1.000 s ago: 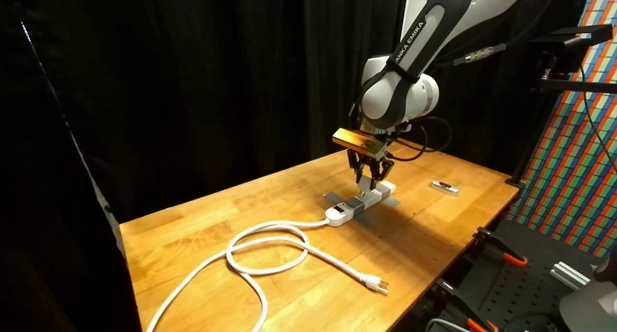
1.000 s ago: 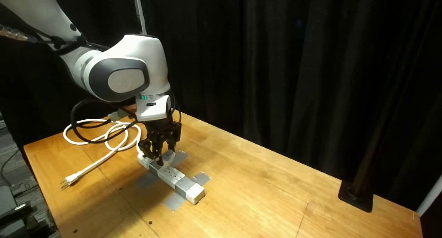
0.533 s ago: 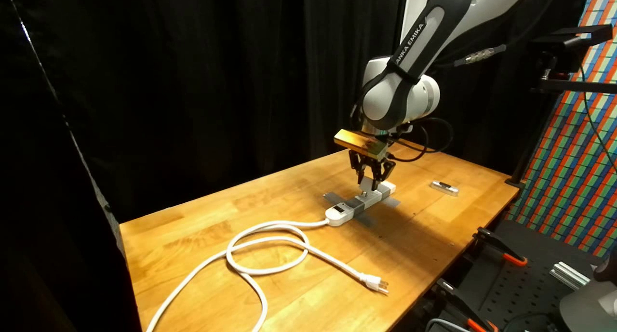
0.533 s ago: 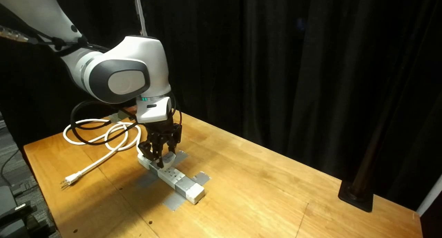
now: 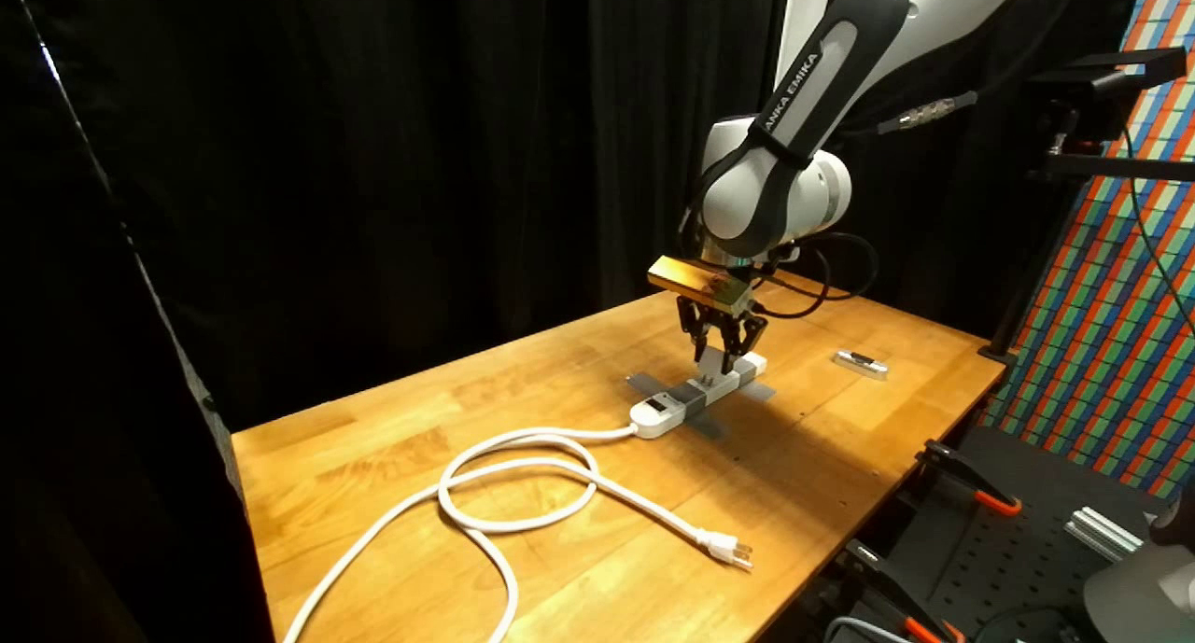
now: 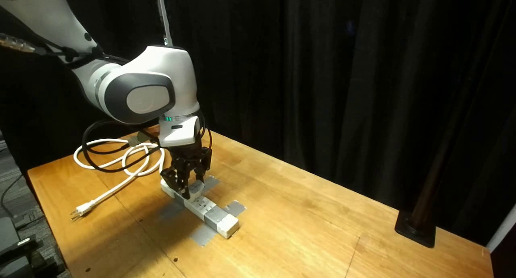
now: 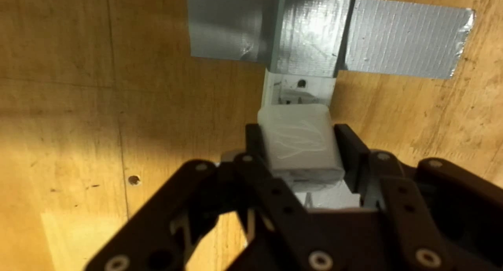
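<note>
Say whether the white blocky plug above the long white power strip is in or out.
Not fully in: metal prongs show between plug and power strip in an exterior view. Cannot tell if tips are in.

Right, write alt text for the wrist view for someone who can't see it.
A black gripper holds a white adapter over a white power strip; whether the two touch cannot be told. Farther up the picture, socket holes show, and silver tape crosses the strip onto the wooden table on both sides.

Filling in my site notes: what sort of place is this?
Likely a robotics lab: black curtains behind the wooden table, orange-tipped clamps at its edge, and a power strip taped down.
</note>
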Motion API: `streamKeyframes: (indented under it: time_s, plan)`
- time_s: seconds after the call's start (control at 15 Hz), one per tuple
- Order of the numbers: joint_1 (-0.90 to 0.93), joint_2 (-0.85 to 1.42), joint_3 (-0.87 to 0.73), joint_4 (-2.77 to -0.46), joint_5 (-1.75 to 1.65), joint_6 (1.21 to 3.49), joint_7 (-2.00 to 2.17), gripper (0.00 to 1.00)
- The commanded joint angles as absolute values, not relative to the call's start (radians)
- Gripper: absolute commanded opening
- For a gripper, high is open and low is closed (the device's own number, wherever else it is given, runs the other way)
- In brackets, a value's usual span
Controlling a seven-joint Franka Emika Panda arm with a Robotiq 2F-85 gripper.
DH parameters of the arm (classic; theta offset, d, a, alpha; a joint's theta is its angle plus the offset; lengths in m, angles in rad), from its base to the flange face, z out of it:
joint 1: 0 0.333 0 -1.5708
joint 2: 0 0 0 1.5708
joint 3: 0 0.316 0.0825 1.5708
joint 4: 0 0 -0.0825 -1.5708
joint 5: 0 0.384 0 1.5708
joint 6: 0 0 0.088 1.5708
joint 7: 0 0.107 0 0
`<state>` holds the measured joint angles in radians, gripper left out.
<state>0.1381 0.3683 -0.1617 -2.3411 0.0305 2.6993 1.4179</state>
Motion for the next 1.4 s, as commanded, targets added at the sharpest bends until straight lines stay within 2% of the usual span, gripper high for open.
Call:
streamKeyframes:
  time_s: [0.0, 1.33]
  plan:
    - [0.13, 0.362, -0.151, -2.356, 0.032, 2.739, 1.404, 0.23]
    - [0.116, 0.37, -0.154, -2.35, 0.045, 2.739, 1.406, 0.23]
